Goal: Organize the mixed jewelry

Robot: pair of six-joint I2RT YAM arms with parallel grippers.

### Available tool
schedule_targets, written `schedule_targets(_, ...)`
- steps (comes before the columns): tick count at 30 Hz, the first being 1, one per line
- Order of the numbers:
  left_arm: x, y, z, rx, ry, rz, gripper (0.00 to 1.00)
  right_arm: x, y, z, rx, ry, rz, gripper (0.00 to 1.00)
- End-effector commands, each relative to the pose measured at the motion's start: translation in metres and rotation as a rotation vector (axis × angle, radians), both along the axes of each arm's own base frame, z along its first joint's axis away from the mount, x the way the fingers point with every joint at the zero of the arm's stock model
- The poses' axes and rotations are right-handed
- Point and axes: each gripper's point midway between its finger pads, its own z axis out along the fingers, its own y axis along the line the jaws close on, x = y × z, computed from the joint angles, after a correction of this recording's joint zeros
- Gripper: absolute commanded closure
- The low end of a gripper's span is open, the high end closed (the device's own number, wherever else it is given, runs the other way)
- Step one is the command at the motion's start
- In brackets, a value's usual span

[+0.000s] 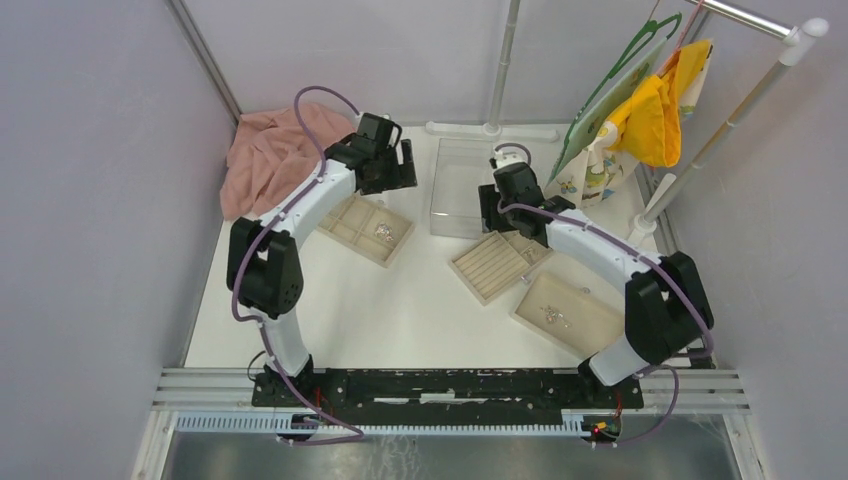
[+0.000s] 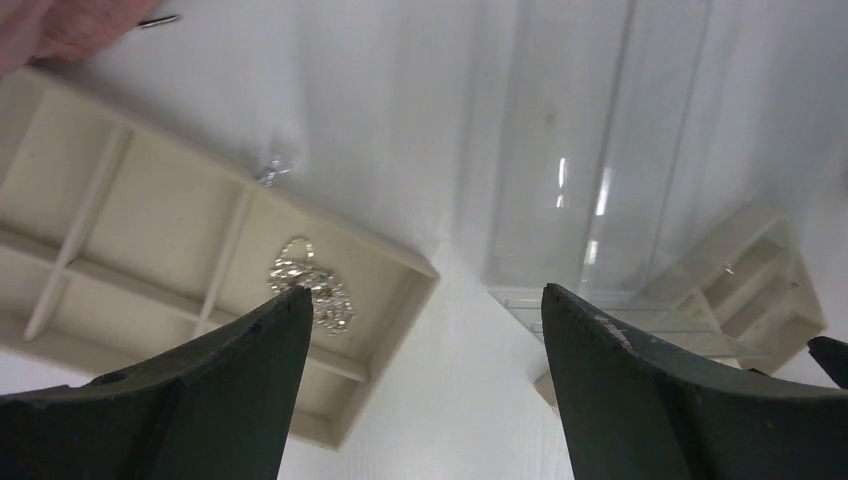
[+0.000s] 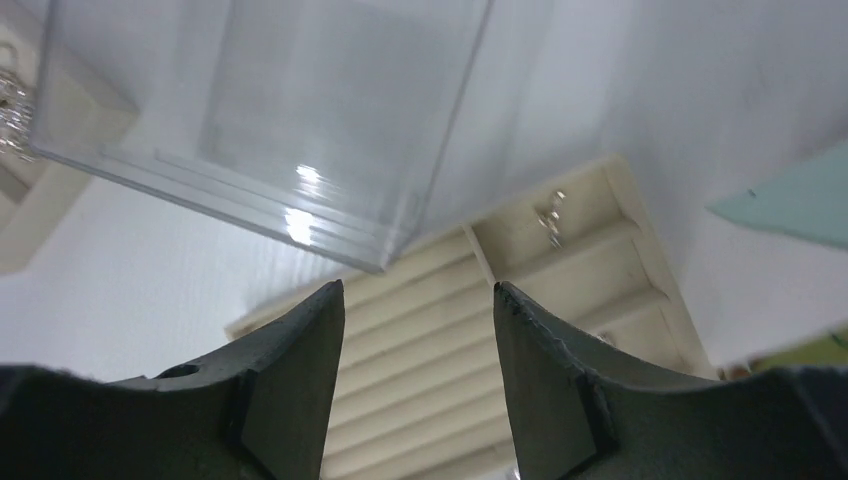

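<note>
A heap of silver chain [image 2: 310, 283] lies in one compartment of the beige divided tray [image 2: 150, 210]. A small silver piece [image 2: 272, 170] lies on the table just beyond the tray's rim. My left gripper [image 2: 425, 300] is open and empty, hovering between this tray and the clear box [image 2: 590, 150]. My right gripper [image 3: 418, 290] is open and empty above the ridged beige tray [image 3: 430, 340]. A small earring-like piece [image 3: 549, 218] sits in that tray's end compartment. More silver pieces [image 1: 553, 316] lie on the flat tray [image 1: 590, 325] at the front right.
A pink cloth [image 1: 270, 155] lies at the back left corner. A rack with a yellow garment [image 1: 655, 110] and hangers stands at the back right. The clear box [image 1: 460, 187] sits between the two grippers. Another thin silver piece [image 2: 158, 20] lies by the cloth.
</note>
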Motion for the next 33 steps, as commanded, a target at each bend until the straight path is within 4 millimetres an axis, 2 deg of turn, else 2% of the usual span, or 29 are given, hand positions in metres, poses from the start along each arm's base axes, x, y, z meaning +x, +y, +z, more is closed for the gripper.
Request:
schedule_targets(1,-0.006,0.030,0.019,0.018,-0.026,0.048,0.10,0.042,0.052,0.033,0.147,-0.105,0.120,0.37)
schedule_targets(4,-0.005,0.038,0.019,0.026,-0.032,0.058,0.09,0.059,0.081,0.043,0.244,-0.120,0.169,0.37)
schedule_targets(8,-0.005,0.038,0.018,0.031,-0.012,0.047,0.09,0.084,0.118,0.061,0.375,-0.130,0.211,0.37)
schedule_targets(10,-0.006,0.033,0.032,0.054,-0.023,0.039,0.09,0.098,0.137,0.074,0.427,-0.139,0.237,0.37)
schedule_targets(14,-0.005,0.033,0.042,0.055,-0.064,0.063,0.08,0.120,0.153,0.084,0.412,-0.130,0.279,0.37)
schedule_targets(16,-0.006,0.034,0.043,0.057,-0.061,0.064,0.08,0.127,0.151,0.098,0.341,-0.134,0.310,0.35)
schedule_targets(18,-0.007,0.034,0.043,0.058,-0.058,0.062,0.08,0.126,0.130,0.099,0.226,-0.133,0.282,0.35)
schedule_targets(20,-0.007,0.032,0.047,0.054,-0.067,0.052,0.08,0.117,0.102,0.103,0.143,-0.158,0.215,0.35)
schedule_targets(24,-0.013,0.014,0.063,0.085,-0.115,0.009,0.08,0.072,0.054,0.099,0.087,-0.191,0.115,0.34)
schedule_targets(25,-0.018,0.006,0.065,0.102,-0.124,-0.011,0.08,0.057,0.042,0.085,0.066,-0.170,0.099,0.34)
schedule_targets(26,-0.022,-0.002,0.064,0.121,-0.129,-0.029,0.08,0.046,0.030,0.081,0.053,-0.172,0.075,0.35)
schedule_targets(28,-0.030,-0.014,0.063,0.168,-0.137,-0.054,0.08,0.020,0.007,0.061,0.012,-0.141,0.039,0.35)
schedule_targets(30,-0.036,-0.027,0.061,0.202,-0.155,-0.076,0.08,-0.001,-0.012,0.050,-0.016,-0.130,0.004,0.35)
schedule_targets(33,-0.031,-0.033,0.055,0.242,-0.164,-0.093,0.08,-0.026,-0.031,0.040,-0.039,-0.116,-0.022,0.35)
